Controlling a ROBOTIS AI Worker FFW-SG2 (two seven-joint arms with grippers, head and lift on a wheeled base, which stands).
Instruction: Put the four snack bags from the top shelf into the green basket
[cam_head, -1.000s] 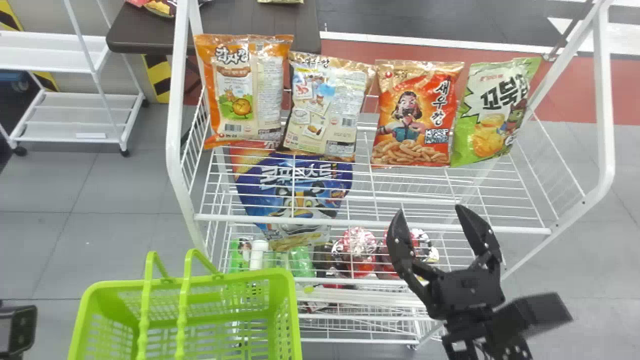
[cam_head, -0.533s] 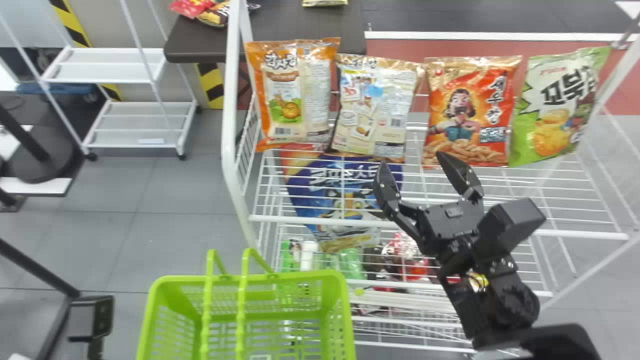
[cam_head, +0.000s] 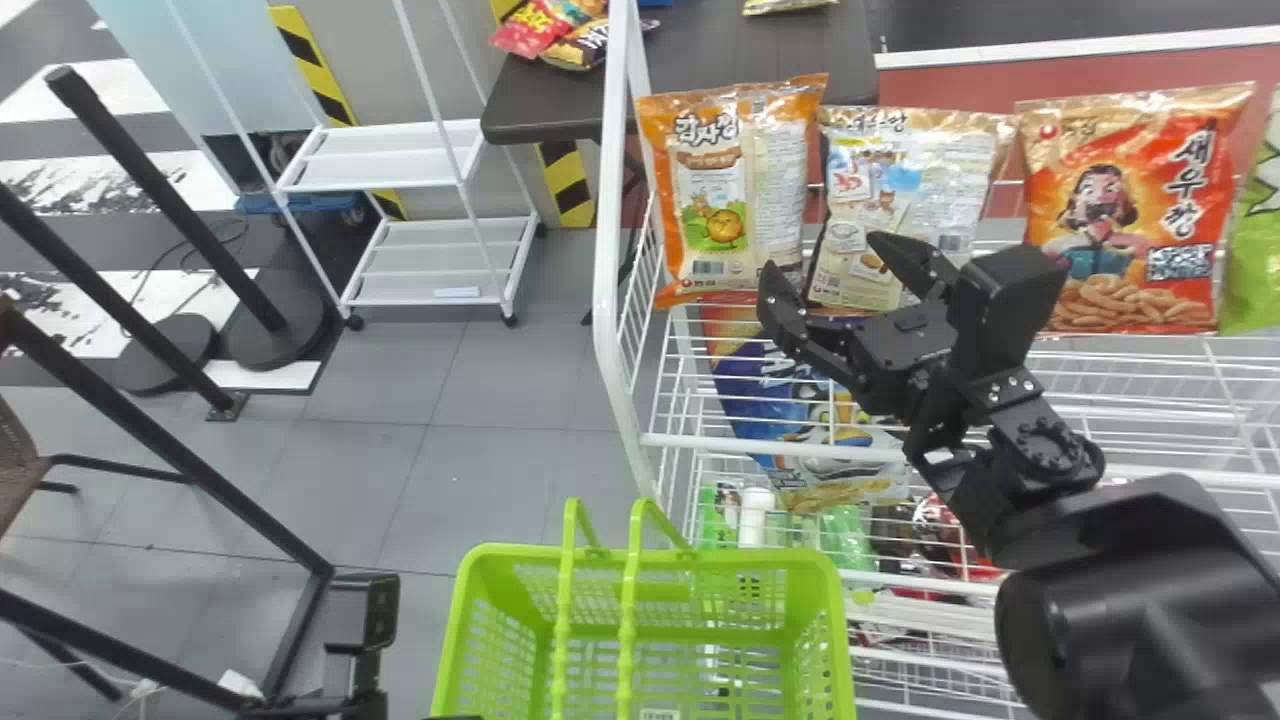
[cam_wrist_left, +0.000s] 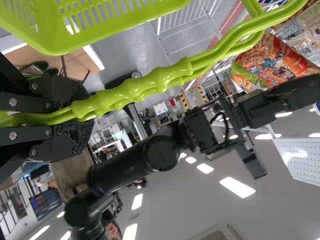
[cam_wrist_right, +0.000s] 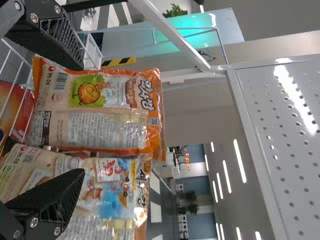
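Four upright snack bags are standing in a row on the white wire top shelf (cam_head: 720, 441), to the right of and beyond the green basket (cam_head: 750, 565). The leftmost, the orange bag (cam_head: 740, 190), is carrying dark lettering above a smiling round cartoon on a green patch, with a barcode beneath and a column of fine print at its right. Beside it, the cream bag (cam_head: 905, 175) is displaying small pictures, a pale blue patch, fine print and a barcode. Next, the red bag (cam_head: 1130, 200) is bearing bold dark lettering down its right side, a small round logo, a cartoon eater, a square code and a heap of golden snack sticks. At the far right, the green bag (cam_head: 1255, 260) is showing only partly. The bags are looking plump and shiny, their top edges crinkling.

The right gripper (cam_head: 825, 262) is hovering before the orange and cream bags, its fingers standing wide apart and holding nothing. The left gripper (cam_head: 360, 640) is waiting at the near edge, left of the basket; in its wrist view, the left gripper (cam_wrist_left: 82, 116) is clamping the green handles (cam_wrist_left: 130, 95). Below the top shelf, a blue bag (cam_head: 800, 390) is leaning back, showing pale lettering and a cartoon face.
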